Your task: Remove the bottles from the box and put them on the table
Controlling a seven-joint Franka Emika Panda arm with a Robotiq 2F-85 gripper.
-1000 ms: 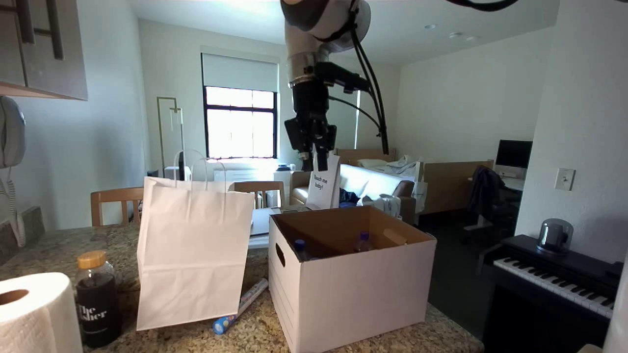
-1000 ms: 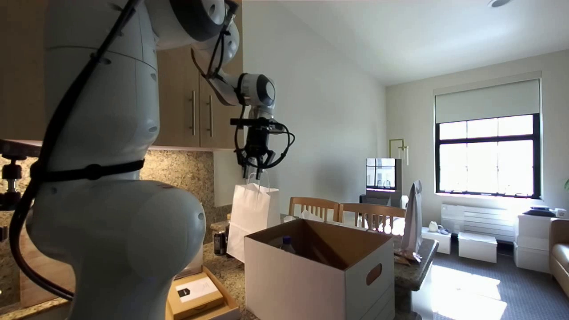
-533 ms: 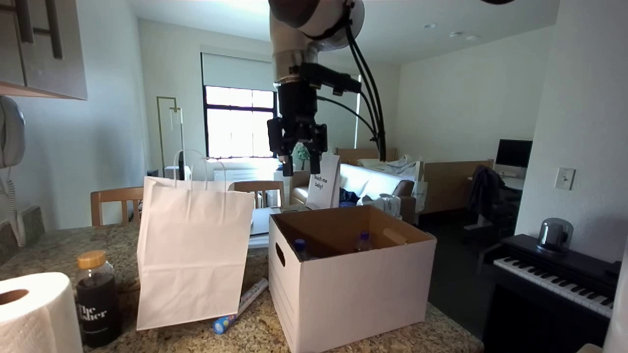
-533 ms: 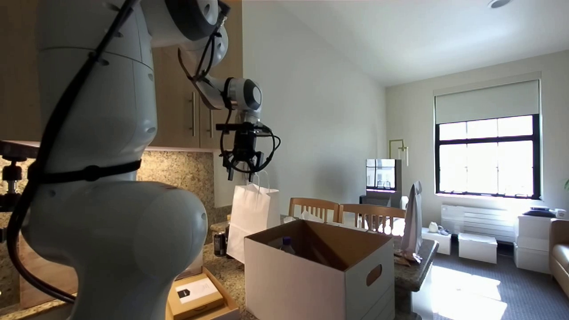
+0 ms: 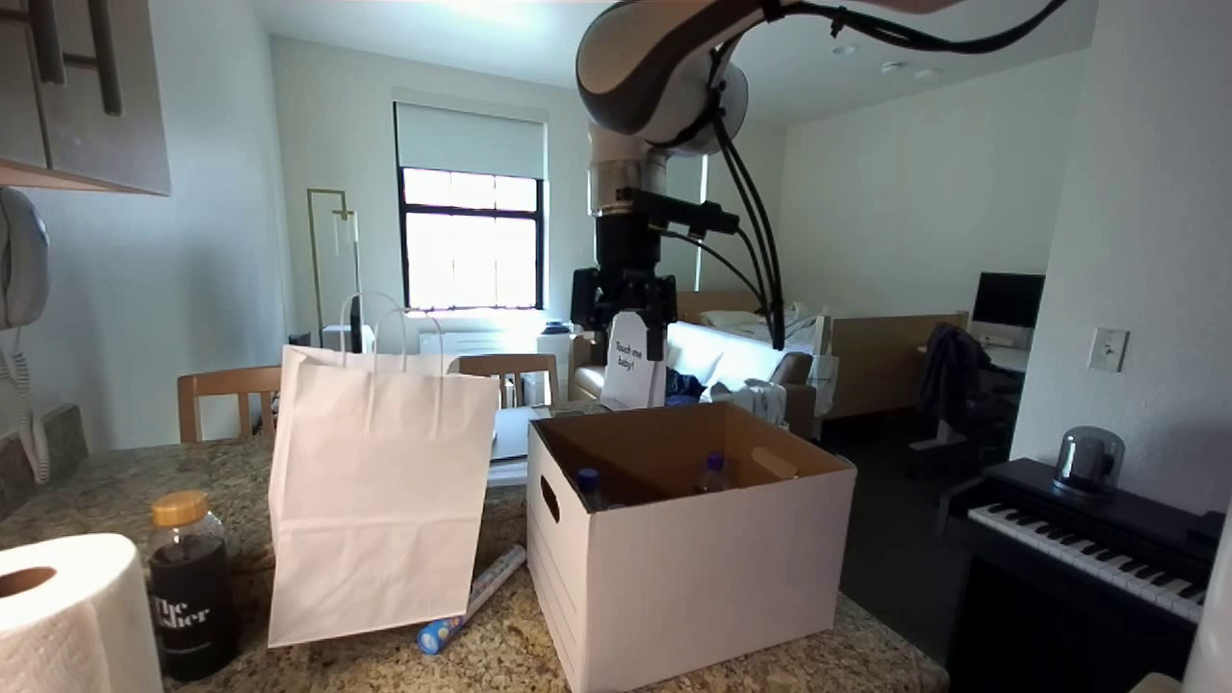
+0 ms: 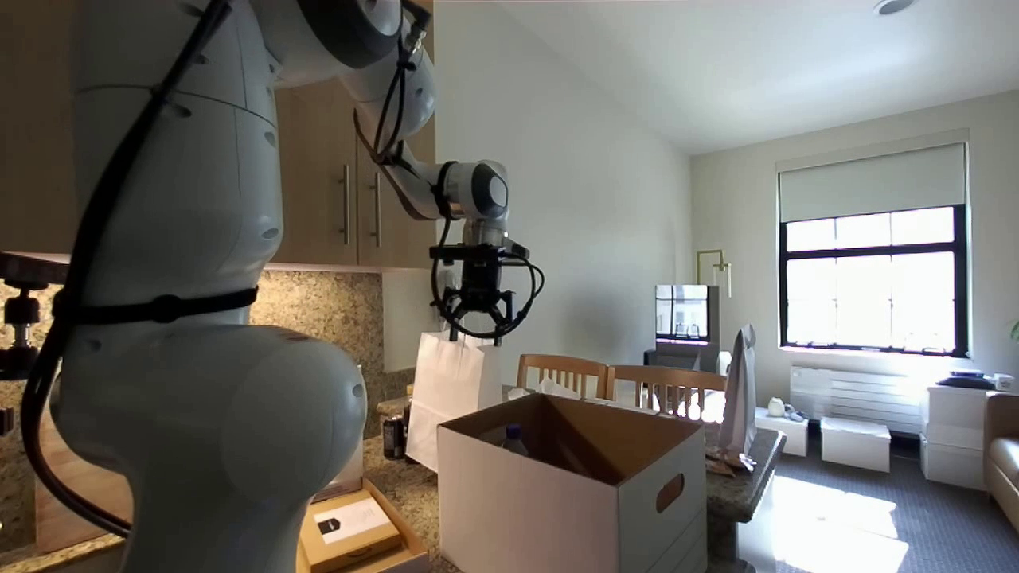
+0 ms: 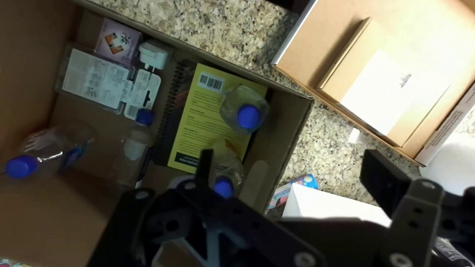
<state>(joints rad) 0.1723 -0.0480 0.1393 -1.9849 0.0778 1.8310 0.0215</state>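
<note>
Our black two-fingered hand [image 5: 629,346] hangs in the air with its fingers [image 7: 382,181] spread well apart and nothing held between them. Over the last second it has swung left, come back right and sunk lower, as both exterior views show, and the gap between the fingers looks wider than before. It is now above the left end of the large white cardboard box [image 5: 712,577] with a brown inside, whose end wall shows between the fingers in the wrist view; we judge that we must shift right before going down, or a finger may catch the rim. The small clear plastic bottles [image 7: 245,109] with blue caps have not moved in the exterior views; in the wrist view we make out four, all inside the box, one partly covered by the hand. To us that means the hand has only got ready, and lifting these four out has not yet begun. Farther left, near the box, stands a tall white paper bag [image 5: 385,481], and by its near right corner a slim patterned tube [image 5: 489,585] with a blue end lies on the speckled grey-brown stone-look counter [image 5: 385,674], where the bottles are to go; we think the bag could crowd a placement on that side.
</note>
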